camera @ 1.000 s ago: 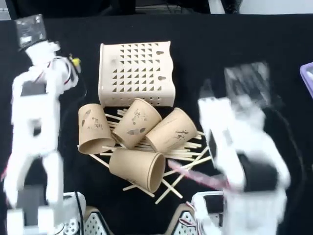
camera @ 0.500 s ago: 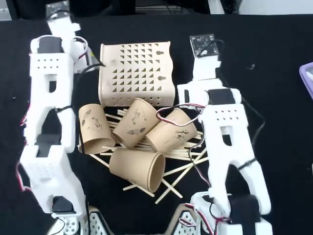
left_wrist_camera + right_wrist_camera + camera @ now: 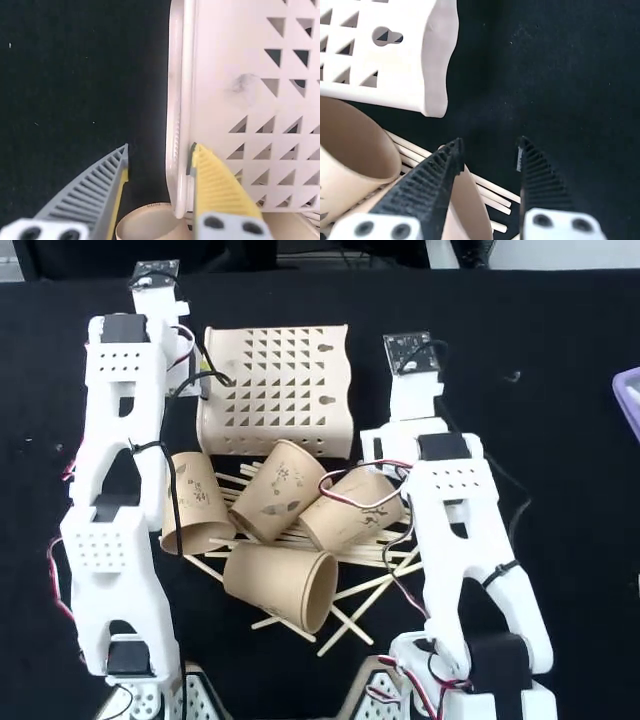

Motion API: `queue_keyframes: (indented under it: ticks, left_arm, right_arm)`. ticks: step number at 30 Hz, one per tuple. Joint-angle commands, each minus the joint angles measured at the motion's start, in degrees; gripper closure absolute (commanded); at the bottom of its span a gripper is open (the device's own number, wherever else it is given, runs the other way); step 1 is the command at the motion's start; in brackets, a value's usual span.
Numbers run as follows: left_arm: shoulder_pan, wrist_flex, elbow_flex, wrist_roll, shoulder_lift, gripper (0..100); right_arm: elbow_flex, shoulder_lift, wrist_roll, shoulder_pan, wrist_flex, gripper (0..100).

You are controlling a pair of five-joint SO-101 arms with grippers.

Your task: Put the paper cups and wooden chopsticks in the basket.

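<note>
Paper cups [image 3: 283,490] atop chopsticks [image 3: 360,558], beside basket [image 3: 277,390]

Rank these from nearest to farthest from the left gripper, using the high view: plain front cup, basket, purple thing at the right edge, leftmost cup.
1. basket, its left rim right at the left gripper.
2. leftmost cup, just in front of the basket's left corner.
3. plain front cup, lower still in the view.
4. purple thing, at the far right edge.

Left hand [image 3: 159,147], right hand [image 3: 490,141] both parted
</note>
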Motion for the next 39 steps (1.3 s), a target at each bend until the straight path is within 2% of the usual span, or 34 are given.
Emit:
queue_keyframes:
  ticks: [1,21,29,34,39]
  left_arm:
    - [-2.8,0.1,-1.3,-1.0,1.6,81]
    - [-13.1,-0.1,-1.5,-1.0,6.3,81]
    - [-17.5,2.6,-7.0,-0.1,-2.9,80]
    - [-16.7,10.4,-17.9,4.5,-10.1,80]
    - [-11.4,14.4,-24.0,13.1,-12.5,80]
  right_arm:
    - [-0.4,0.0,-0.4,-0.3,-1.2,82.5]
    - [-0.3,0.0,-0.5,-0.3,-0.9,82.5]
    - [-0.3,0.3,-0.5,-0.3,-0.9,82.5]
    - [-0.3,0.0,-0.5,-0.3,-0.9,82.5]
    - [-0.3,0.3,-0.5,-0.3,-0.9,82.5]
